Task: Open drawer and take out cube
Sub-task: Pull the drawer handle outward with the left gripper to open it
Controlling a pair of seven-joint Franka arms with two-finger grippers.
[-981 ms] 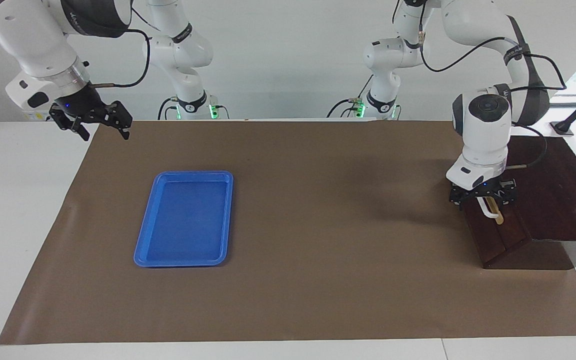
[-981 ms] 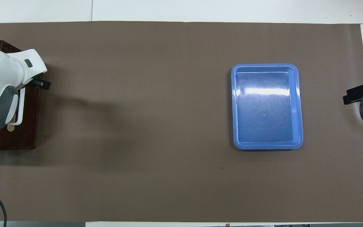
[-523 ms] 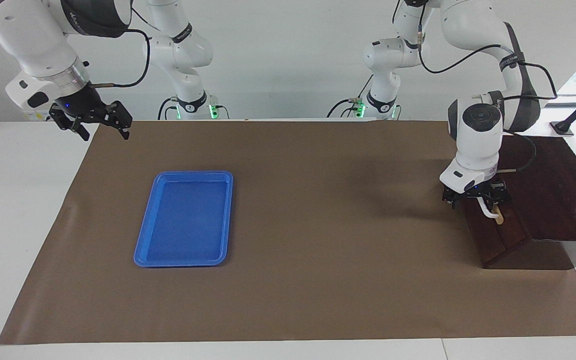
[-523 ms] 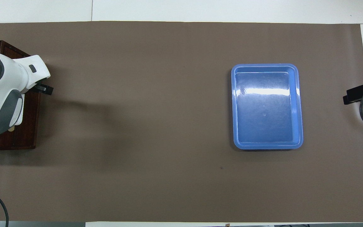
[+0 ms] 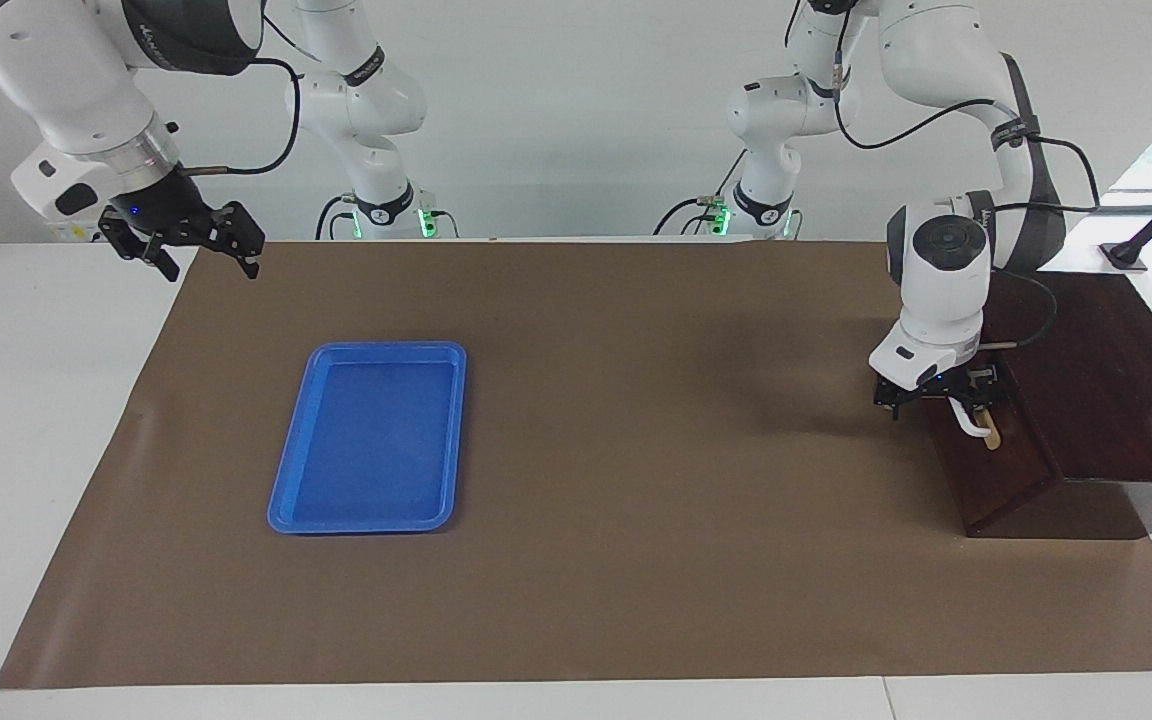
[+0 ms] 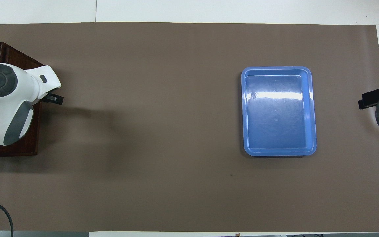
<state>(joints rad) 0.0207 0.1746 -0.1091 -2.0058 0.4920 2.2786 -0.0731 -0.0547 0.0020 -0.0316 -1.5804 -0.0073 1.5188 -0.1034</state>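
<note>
1. My right gripper [image 5: 198, 250] waits open and empty above the table edge at my right arm's end.
2. The blue tray [image 5: 368, 437] lies on the brown mat [image 5: 636, 450].
3. My left gripper [image 5: 941, 397] hangs open at the white handle [image 5: 966, 420] of the shut drawer [image 5: 996, 465], gripping nothing.
4. The cube stays hidden.

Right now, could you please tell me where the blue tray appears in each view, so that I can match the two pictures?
Facing view: the blue tray lies left of centre, on the brown mat.
Overhead view: the blue tray lies right of centre, on the same mat.
Shared landmark: the dark wooden box, at the mat's left arm's end, right edge facing, left edge overhead.
</note>
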